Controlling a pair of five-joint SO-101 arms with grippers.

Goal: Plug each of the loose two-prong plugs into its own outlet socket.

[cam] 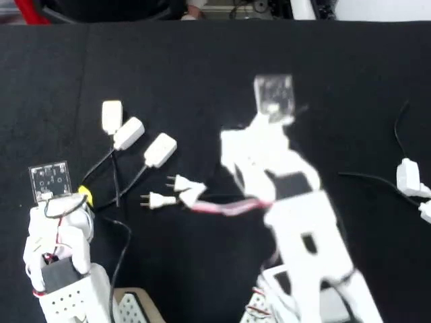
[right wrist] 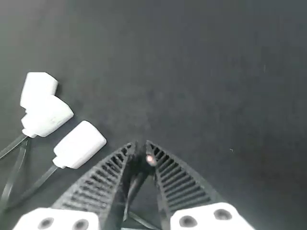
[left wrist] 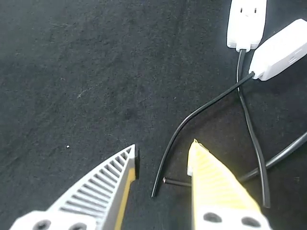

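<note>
Left hand agape over black cord, white sockets beyond.

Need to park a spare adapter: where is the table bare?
Bare: the far strip of the table beyond the sockets, and between the right arm and the right-edge cable. Crowded: sockets, plugs and cords between the arms.

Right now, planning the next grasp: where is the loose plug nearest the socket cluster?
In the high view the plug lies mid-table, prongs pointing left, just below-right of the cluster's rightmost outlet socket, with the other plug beside it.
</note>
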